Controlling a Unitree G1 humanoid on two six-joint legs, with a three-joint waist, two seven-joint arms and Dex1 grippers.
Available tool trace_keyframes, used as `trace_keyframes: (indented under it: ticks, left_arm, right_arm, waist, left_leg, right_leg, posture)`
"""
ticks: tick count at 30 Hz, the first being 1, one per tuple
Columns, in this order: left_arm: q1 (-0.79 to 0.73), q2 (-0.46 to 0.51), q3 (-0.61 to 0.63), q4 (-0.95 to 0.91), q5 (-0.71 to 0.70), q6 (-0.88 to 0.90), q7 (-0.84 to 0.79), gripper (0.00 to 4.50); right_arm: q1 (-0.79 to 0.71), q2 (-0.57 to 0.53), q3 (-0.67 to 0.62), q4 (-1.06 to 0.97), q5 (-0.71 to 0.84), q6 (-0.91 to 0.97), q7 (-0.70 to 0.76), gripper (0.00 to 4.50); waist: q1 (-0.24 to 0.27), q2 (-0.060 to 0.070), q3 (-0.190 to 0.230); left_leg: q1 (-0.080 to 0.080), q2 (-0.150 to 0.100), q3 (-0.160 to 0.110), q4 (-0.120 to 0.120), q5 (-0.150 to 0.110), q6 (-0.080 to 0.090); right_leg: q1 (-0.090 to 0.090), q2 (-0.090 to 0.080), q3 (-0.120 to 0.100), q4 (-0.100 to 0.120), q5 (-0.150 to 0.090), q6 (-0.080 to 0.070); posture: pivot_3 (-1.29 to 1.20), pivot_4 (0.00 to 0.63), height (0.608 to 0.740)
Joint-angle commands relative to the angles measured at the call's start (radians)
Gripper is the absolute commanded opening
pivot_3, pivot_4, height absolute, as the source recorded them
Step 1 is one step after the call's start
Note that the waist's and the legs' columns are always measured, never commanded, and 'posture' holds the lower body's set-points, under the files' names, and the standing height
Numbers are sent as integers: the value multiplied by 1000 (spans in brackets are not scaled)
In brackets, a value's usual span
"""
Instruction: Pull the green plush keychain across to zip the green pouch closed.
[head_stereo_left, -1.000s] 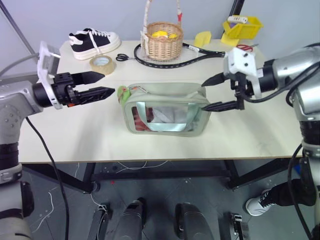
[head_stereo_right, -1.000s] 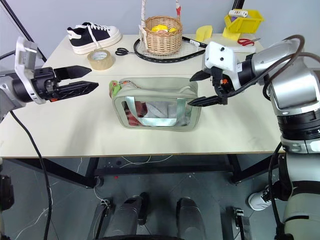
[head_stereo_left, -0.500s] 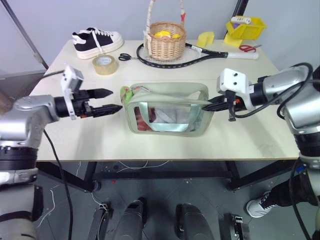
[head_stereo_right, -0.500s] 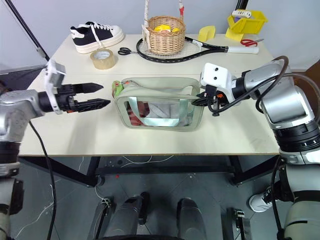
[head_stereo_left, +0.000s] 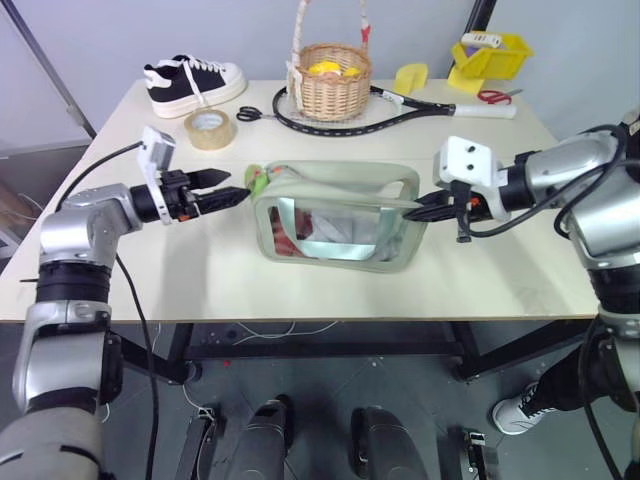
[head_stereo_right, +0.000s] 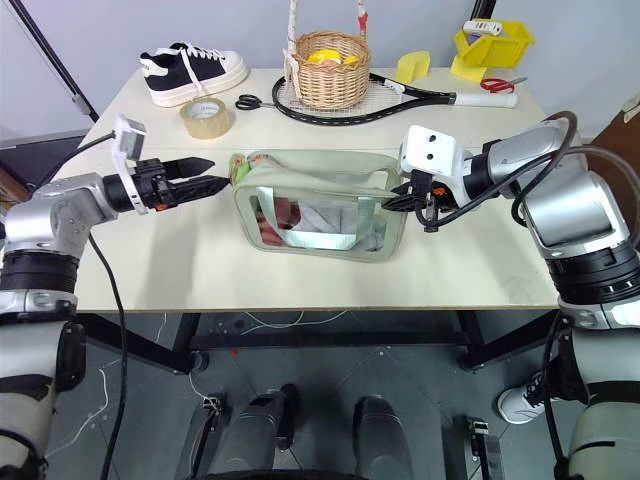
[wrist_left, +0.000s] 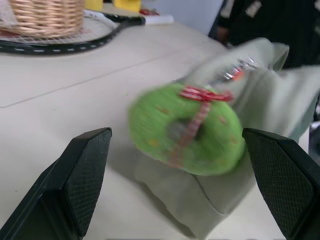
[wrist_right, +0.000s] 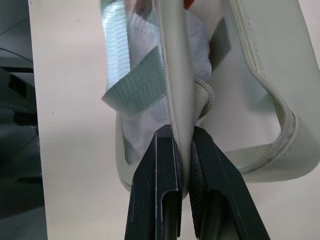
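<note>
The pale, matt rectangular table (head_stereo_left: 300, 290) carries the pale sage-green soft rectangular pouch (head_stereo_left: 335, 215) near its middle, a limp fabric bag with a glossy clear plastic window showing white and red contents and mint webbing straps. Its top gapes, so by the look of it the zip is not yet drawn; the whole pull across remains. The right tool (head_stereo_left: 420, 207) is clamped narrow on the pouch's right end, its black ribbed fingers (wrist_right: 165, 165) pinching the smooth piped rim, apparently to brace the bag. The left tool (head_stereo_left: 238, 193) stands wide, level, its tips just beside the pouch's left end, bracketing but not yet gripping the small bright lime-green fuzzy plush keychain (wrist_left: 187, 130), a rounded, ring-like charm with a red ribbon, hanging at that left end. Closing on the charm looks like the next step, then drawing it toward the right tool
</note>
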Motion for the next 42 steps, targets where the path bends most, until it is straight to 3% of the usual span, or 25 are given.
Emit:
trace_keyframes:
  ticks: [1,4,14,23,29,33,37,42]
  left_arm:
    - [-32,50,36,15,-24,29,-89,4500]
    - [-42,44,30,43,6,0,-85,4500]
    - [-165,-124,-15,254,127,-144,-13,4500]
    - [-174,-119,0,267,151,-150,-43,73]
    - [-192,-77,35,233,131,-126,-48,18]
    - [-232,-45,63,74,28,42,-129,18]
    - [-257,-96,48,-76,-24,138,-87,18]
    - [-254,-188,-78,-144,43,156,-39,18]
  right_arm:
    - [-2,-26,-39,-45,14,6,-3,54]
    - [-1,-28,-41,-50,16,10,-3,54]
    - [-10,-24,-38,-49,22,13,-6,54]
    - [-14,-22,-41,-50,31,31,-25,0]
    - [-14,-20,-43,-49,35,35,-36,0]
    - [-12,-22,-42,-50,38,38,-40,0]
    - [-10,-23,-42,-51,41,39,-44,0]
    - [-4,-19,-40,-54,38,30,-51,0]
  waist:
    - [0,0,0]
    - [1,0,0]
    - [2,0,0]
    - [0,-1,0]
    - [-1,-1,0]
    - [-2,-3,1]
    - [4,-3,1]
    - [1,-2,1]
  left_leg:
    - [0,0,0,0,0,0]
    - [0,0,0,0,0,0]
    - [0,-2,-1,1,0,0]
    - [0,-2,-1,1,0,0]
    - [0,-2,-1,1,0,0]
    - [0,-1,-1,1,0,0]
    - [-1,0,-2,1,0,0]
    - [1,0,-2,1,0,0]
  right_leg:
    - [0,0,0,0,0,0]
    - [0,0,0,0,0,0]
    - [1,0,-1,0,0,0]
    - [1,1,-1,1,0,0]
    - [1,1,-1,0,0,0]
    - [1,1,-1,1,0,0]
    - [1,0,-1,0,0,0]
    - [3,1,-1,0,0,0]
  posture:
    - [0,150,724]
    - [0,150,724]
    - [0,150,724]
    - [0,150,724]
    - [0,150,724]
    - [0,150,724]
    - [0,150,724]
    - [0,150,724]
